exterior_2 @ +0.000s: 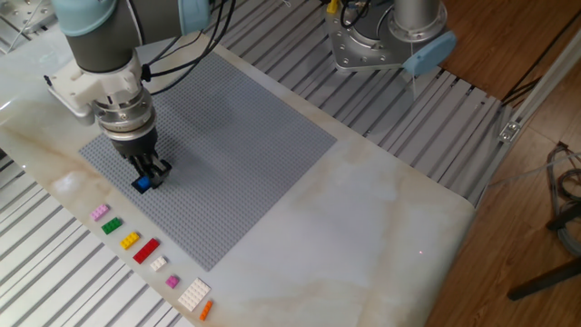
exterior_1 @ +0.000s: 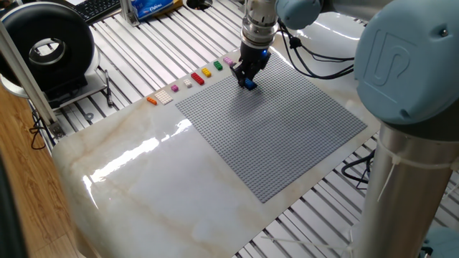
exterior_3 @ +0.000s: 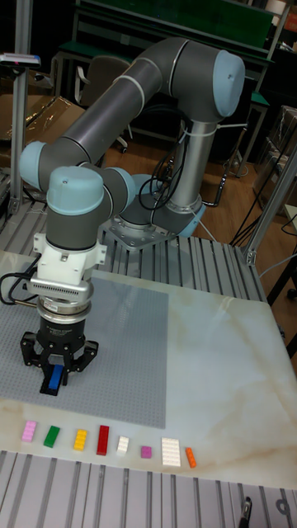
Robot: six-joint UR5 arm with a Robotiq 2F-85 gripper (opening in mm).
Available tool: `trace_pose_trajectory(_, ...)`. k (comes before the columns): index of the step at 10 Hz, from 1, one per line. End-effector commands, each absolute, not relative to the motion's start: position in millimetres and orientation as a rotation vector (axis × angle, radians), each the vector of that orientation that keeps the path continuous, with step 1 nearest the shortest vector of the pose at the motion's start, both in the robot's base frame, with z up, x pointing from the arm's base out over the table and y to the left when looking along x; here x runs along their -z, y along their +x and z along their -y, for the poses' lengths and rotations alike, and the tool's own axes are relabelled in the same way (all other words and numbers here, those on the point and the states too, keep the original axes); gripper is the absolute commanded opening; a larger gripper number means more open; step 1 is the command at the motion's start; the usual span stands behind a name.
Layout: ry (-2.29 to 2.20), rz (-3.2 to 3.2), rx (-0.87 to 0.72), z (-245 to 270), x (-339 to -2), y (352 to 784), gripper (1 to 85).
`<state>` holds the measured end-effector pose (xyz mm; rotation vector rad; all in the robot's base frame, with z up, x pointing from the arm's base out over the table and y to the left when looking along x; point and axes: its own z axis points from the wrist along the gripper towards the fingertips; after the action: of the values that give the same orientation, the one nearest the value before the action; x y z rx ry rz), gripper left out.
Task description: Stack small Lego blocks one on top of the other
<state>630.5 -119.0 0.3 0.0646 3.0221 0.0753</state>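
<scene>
Hand is open around blue brick above grey baseplate, loose bricks at 6 o'clock. Keep your descent vertical, studs aligned.

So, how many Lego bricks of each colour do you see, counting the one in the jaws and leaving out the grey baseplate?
pink brick: 1
green brick: 1
yellow brick: 1
red brick: 1
white bricks: 2
purple brick: 1
orange brick: 1
blue brick, between the open jaws: 1
black brick: 1
Total: 10
</scene>
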Motion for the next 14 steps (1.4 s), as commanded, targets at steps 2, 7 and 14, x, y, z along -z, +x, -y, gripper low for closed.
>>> trace_pose_trajectory(2,0.075,-3.024,-0.059,117.6,-5.5,631.1,35.0)
trace_pose_trajectory(7,0.077,-3.024,-0.062,116.6,-8.4,632.6,35.3)
trace_pose_trajectory(14,0.057,-3.032,-0.026,123.0,-13.2,635.0,34.3)
